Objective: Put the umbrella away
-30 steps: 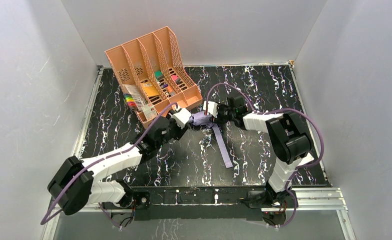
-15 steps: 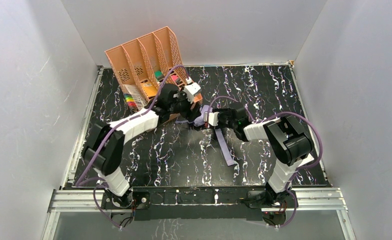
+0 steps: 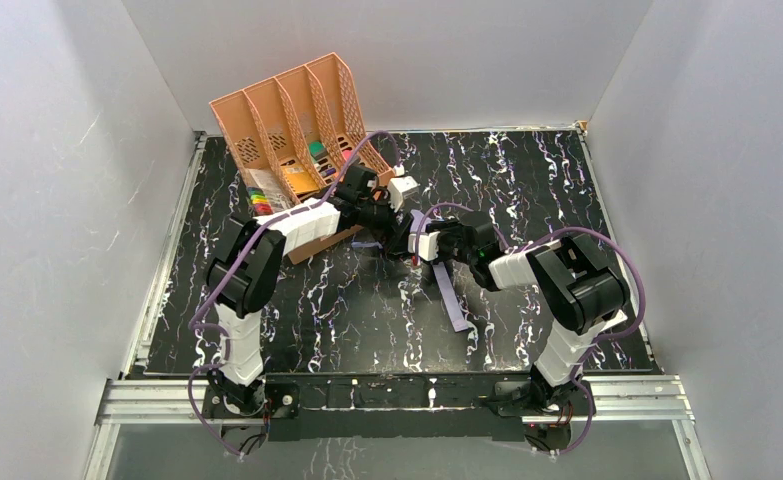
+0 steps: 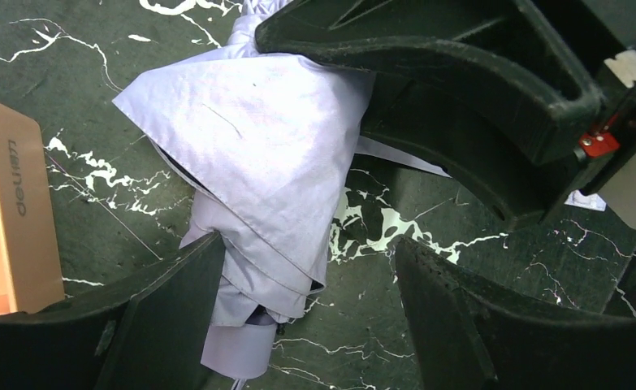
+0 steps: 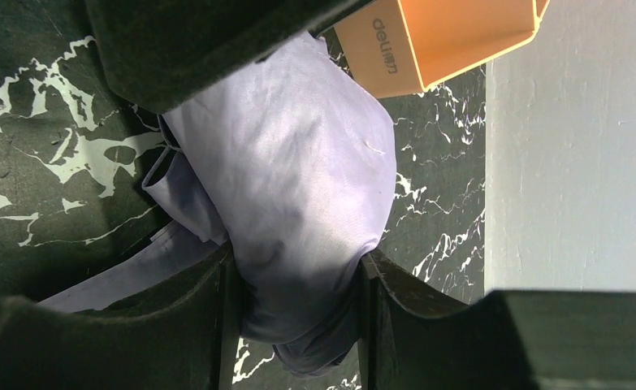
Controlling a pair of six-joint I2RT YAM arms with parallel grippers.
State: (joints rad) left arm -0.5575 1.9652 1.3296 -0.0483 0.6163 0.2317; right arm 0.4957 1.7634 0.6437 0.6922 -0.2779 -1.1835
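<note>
File organiser: a peach plastic file organiser [image 3: 297, 140] is seen at the back left of the table [image 3: 557, 180], tilted back, with coloured items in its slots; its lower front corner is caught in both wrist views.

Left gripper: the left gripper [image 3: 395, 195] is held just right of the organiser's front end and above the umbrella. In its own view the jaws are set wide apart, with one finger [image 4: 160, 325] touching the edge of the fabric and the other clear of it (nothing is clamped).

Umbrella: the pale lavender umbrella [image 3: 403, 238] is found on the table near its middle, just in front of the organiser, lying as a bunched, folded bundle [image 4: 266, 154].

Right gripper: the right gripper [image 3: 419, 245] is closed on the umbrella, whose fabric [image 5: 298, 179] is pinched between the two fingers [image 5: 217, 317].

Strap: the matching strap [image 3: 450, 297] is trailed from the bundle towards the near edge, flat on the table.
</note>
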